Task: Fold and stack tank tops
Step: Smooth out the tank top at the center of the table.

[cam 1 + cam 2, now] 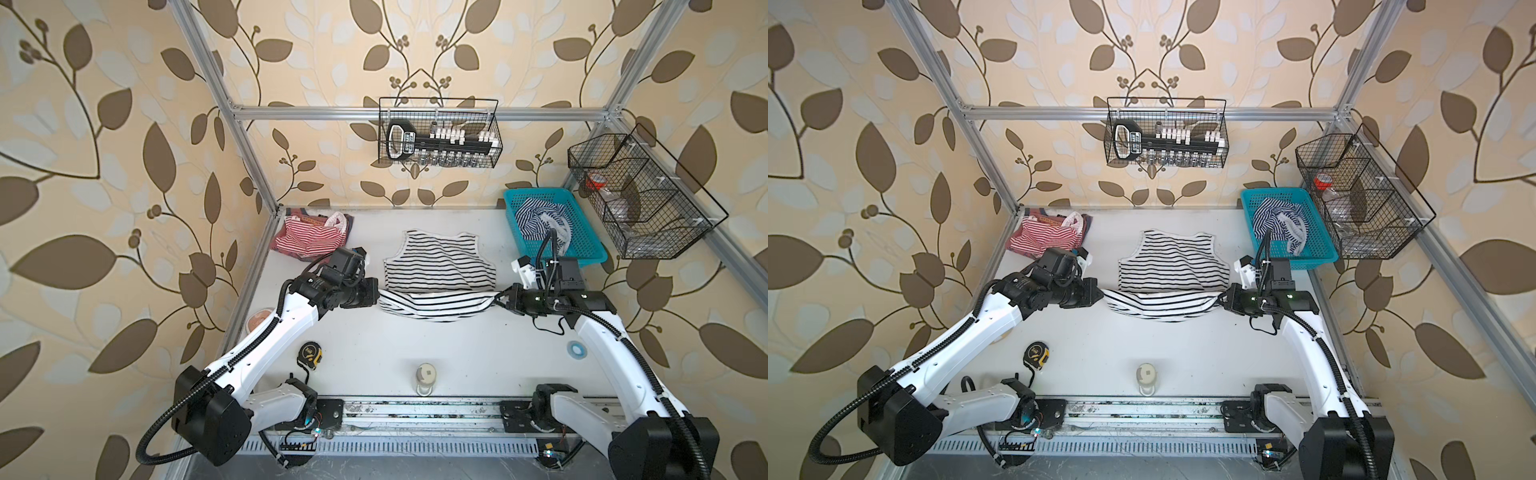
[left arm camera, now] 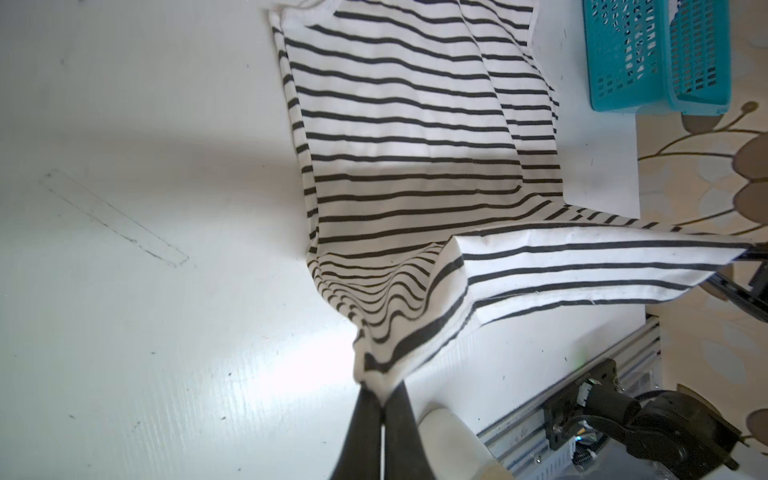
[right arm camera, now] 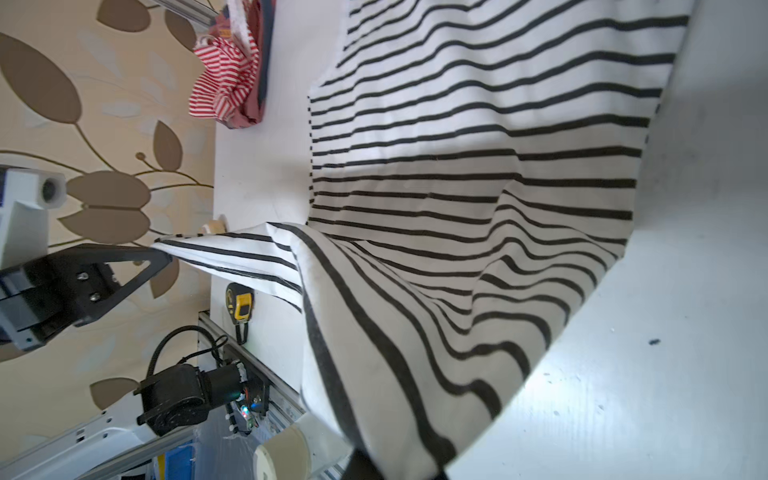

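At near left lies one tape measure (image 1: 309, 354), label too small to read. My left fingers (image 2: 401, 419) and right fingers (image 1: 505, 301) each pinch shut on a hem corner of the black-striped tank top (image 1: 440, 266) on the worktop (image 1: 415, 345). Beyond: one red-and-white tank top (image 1: 307, 241) at left, one navy tank top (image 1: 536, 218) in the blue basket (image 1: 590, 253).

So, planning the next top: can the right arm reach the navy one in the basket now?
Probably not yet: the right gripper is shut on the black-striped top. The basket is near, its navy top uncovered.

White, black-striped tank top (image 1: 438, 266); red-and-white top (image 1: 309, 241); blue basket (image 1: 582, 245)
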Tool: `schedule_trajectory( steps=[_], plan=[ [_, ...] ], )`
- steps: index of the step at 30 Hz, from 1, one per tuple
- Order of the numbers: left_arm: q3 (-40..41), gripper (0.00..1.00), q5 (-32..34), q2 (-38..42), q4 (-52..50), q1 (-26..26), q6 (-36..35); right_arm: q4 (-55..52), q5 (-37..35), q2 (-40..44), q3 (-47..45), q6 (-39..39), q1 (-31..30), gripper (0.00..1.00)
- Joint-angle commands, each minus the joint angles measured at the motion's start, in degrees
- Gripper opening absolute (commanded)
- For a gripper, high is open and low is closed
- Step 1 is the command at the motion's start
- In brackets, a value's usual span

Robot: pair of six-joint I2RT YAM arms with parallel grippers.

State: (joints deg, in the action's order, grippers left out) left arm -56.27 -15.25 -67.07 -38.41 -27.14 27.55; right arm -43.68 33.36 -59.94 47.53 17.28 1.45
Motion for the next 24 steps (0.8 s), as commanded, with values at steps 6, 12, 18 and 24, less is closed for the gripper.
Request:
schedule_trajectory(
  steps=[6, 12, 18, 24],
  plan=[
    [3.25, 0.40, -4.75, 3.47, -3.58, -4.28, 3.08, -7.66, -7.41, 2.83, -1.05, -0.90, -0.14, 0.31],
    [-5.21, 0.45, -2.00, 4.61, -4.09, -4.38, 0.90, -8.11, -10.57, 5.17, 3.97, 0.55, -0.14, 0.36],
    [-20.00, 0.37, 5.10, -10.59, 2.09, -4.17, -6.69, 1.90, -7.90, -2.04, 4.31, 3.81, -1.12, 0.34],
    [-52.75, 0.13, 2.05, -45.30, -11.49, -3.89, -14.51, 10.37, -8.69, -10.93, 4.57, 5.77, -6.55, 0.46]
  ],
)
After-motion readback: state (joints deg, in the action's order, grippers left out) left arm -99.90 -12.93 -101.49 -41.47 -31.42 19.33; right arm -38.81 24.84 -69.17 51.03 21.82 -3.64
